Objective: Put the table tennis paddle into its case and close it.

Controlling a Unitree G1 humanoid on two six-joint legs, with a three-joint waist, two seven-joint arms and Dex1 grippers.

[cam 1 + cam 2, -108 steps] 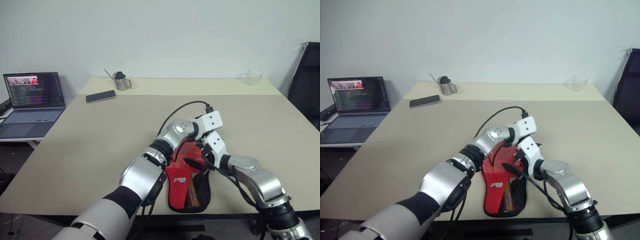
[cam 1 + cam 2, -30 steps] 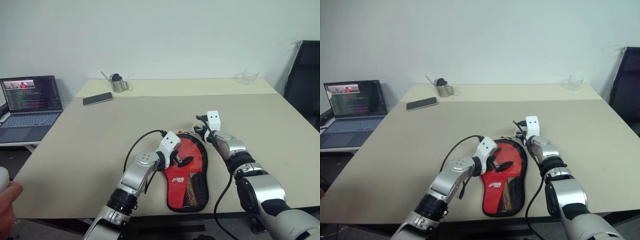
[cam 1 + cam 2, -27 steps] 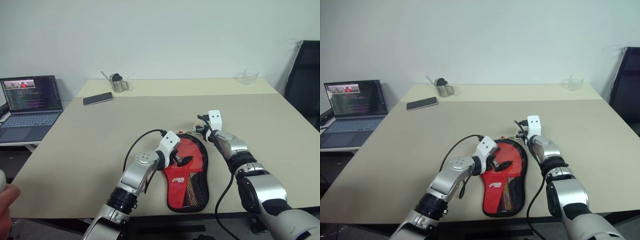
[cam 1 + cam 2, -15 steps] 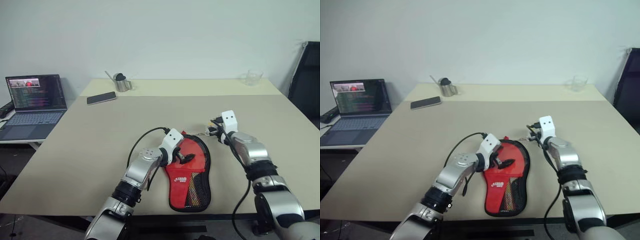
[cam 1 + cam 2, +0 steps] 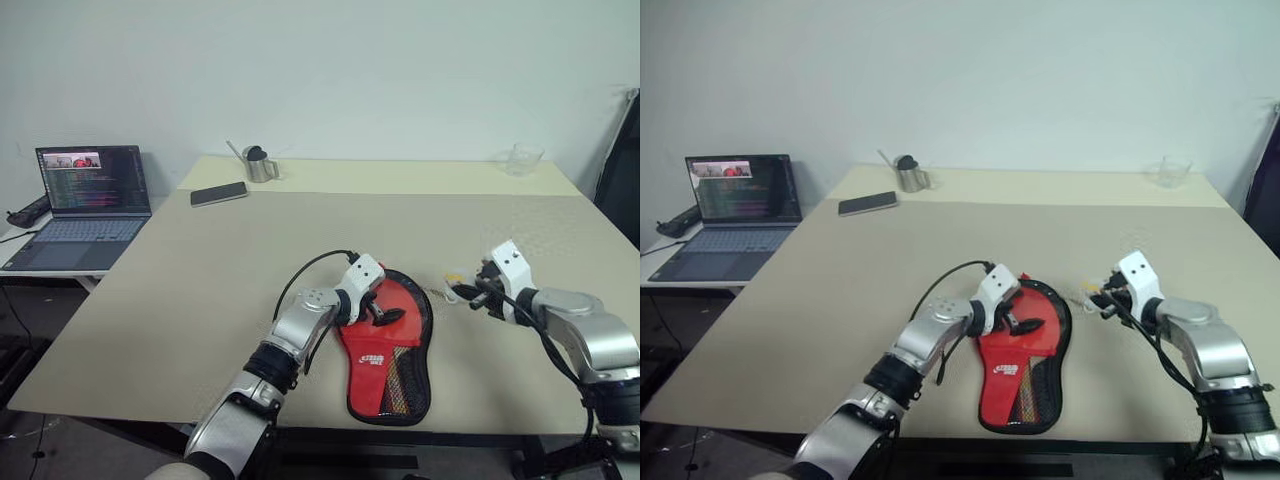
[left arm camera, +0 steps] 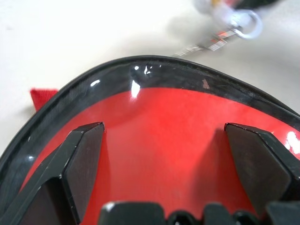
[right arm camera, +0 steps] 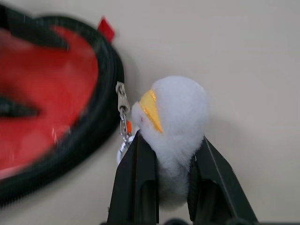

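Bench point(image 5: 200, 270) beige, wide, with phone, metal cup and clear glass on your far side; laptop point(image 5: 85, 205) off its left edge; case point(image 5: 392, 345) near front edge; left gripper point(image 5: 385, 318) spread over its red panel; right gripper point(image 7: 164, 173) pinched on white plush charm point(image 7: 176, 119) just right.

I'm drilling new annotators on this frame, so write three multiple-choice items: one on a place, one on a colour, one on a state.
1. Where does the phone lie?
A. beside the metal cup
B. on the laptop
C. on the case

2. What colour is the case's front panel?
A. blue
B. red
C. green

3. How is the right gripper?
A. wide open over the table
B. shut on the white fluffy charm
C. shut on the phone

Answers: 1 A, it lies at the table's far side by the cup. 2 B, red inside black piping. 3 B, the fingers pinch the charm hung from the zipper pull.
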